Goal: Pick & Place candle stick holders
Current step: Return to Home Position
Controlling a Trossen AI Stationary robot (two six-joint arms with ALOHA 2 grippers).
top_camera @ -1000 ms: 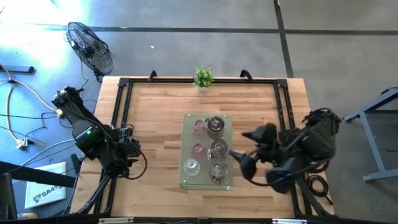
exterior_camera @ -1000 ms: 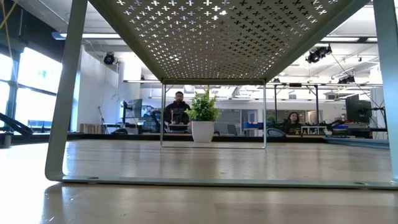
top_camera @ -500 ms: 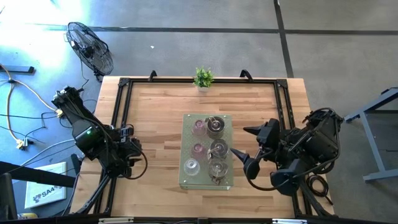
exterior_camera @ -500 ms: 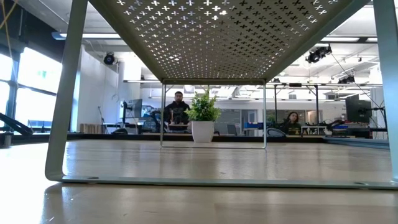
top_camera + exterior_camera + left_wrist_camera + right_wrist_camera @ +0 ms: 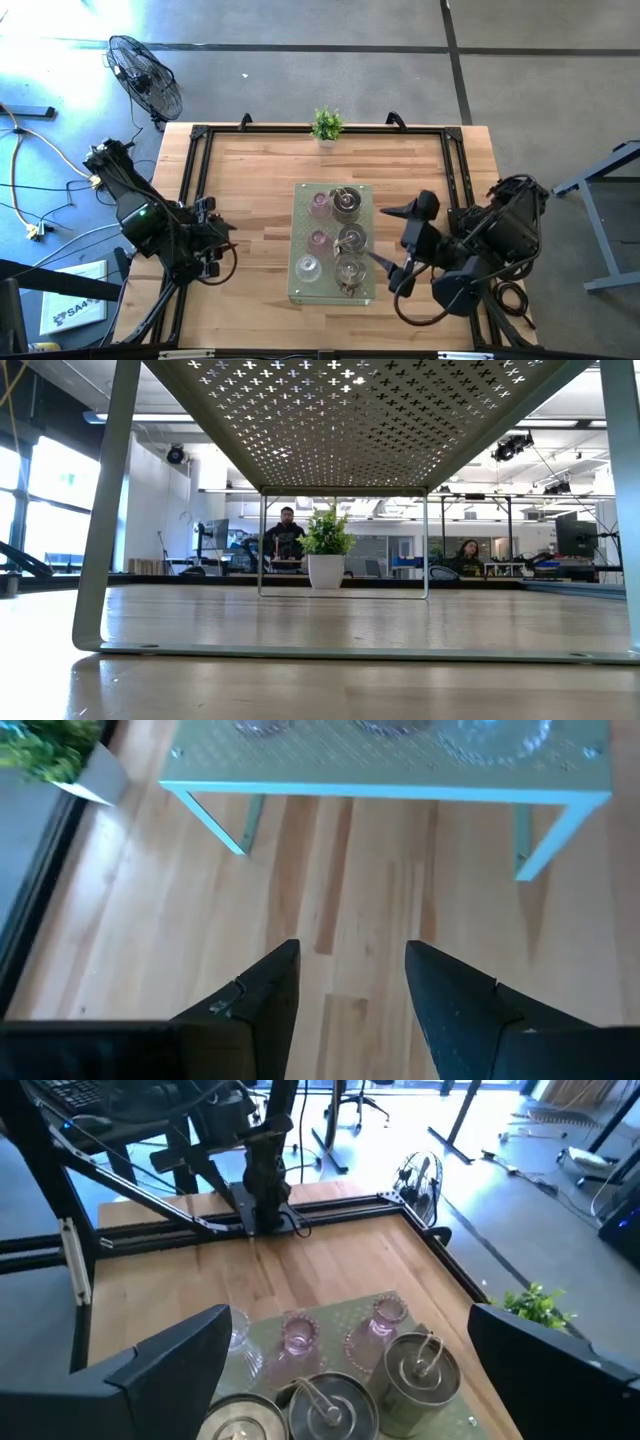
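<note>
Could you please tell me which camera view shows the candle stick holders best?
The right wrist view: all three candle stick holders, close, on the shelf. High view: small, from above. Left wrist: cropped edges only. Low view: just the shelf's underside.

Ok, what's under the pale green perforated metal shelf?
Only bare wooden tabletop shows beneath the pale green perforated metal shelf in the low view; the small green potted plant stands beyond it. From above, the shelf's top covers that space.
</note>
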